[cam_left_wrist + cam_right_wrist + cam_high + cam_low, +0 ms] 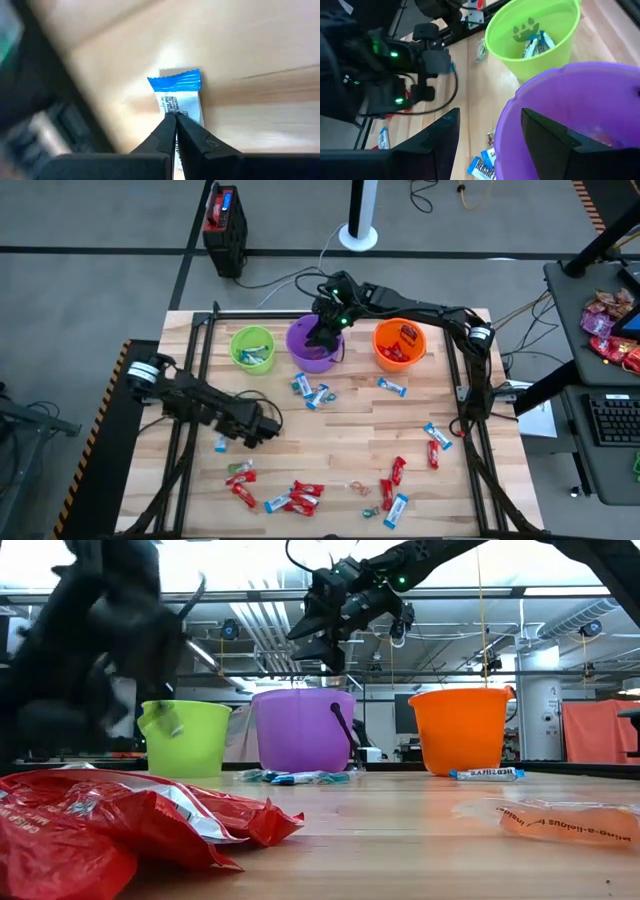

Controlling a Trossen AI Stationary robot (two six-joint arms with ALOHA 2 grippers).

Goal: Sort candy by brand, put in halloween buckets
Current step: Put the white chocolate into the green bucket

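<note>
Along the tabletop's [340, 445] near edge lie scattered red candies [305, 494] and blue-and-white candies [396, 509]. Toward the left edge, the left gripper [175, 131] has its fingers pinched fully together just above one blue-and-white candy [177, 95], which lies flat on the wood. Mid-table, a small cluster of blue-and-white pieces [311, 392] sits just in front of the purple bucket [312, 345]. Along the far edge the three buckets stand in a row: lime green bucket [252, 348] on the left holding a few blue-and-white pieces, purple in the middle, orange bucket [399, 344] on the right with red pieces inside. The right gripper [490, 132] hangs over the purple bucket's rim, fingers about half open and holding nothing.
</note>
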